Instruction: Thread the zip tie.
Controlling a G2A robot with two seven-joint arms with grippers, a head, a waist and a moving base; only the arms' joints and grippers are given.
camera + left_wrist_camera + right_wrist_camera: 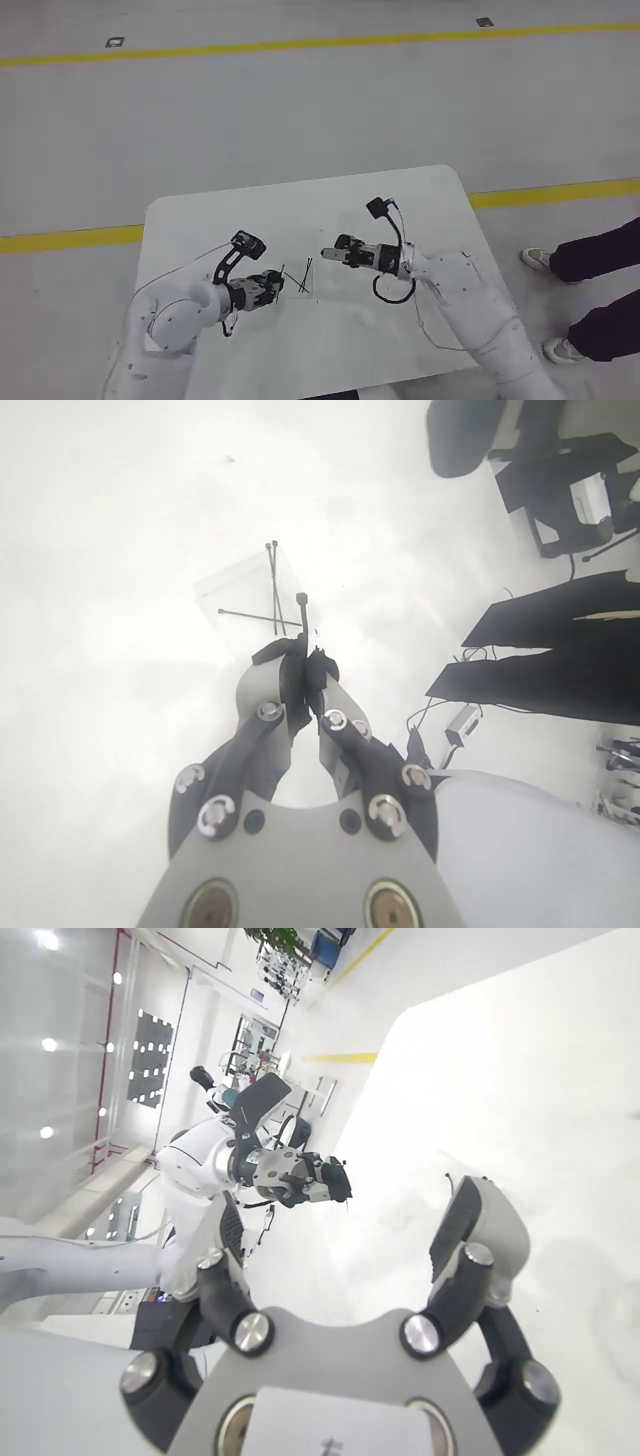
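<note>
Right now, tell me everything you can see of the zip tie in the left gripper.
The zip tie is a thin black strap, plastic by its look, with a small boxy head at its free end. The left gripper is shut on it, so the rest is hidden between the dark padded fingertips. The exposed length sticks straight out of the grip, head outermost, toward the loose ties lying on the table. Nothing is threaded through the head; only the gripper visibly touches it.

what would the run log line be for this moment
left gripper: shut on black plastic zip tie | right gripper: open, empty | loose black zip ties: on clear plastic bag | threading: not started
</note>
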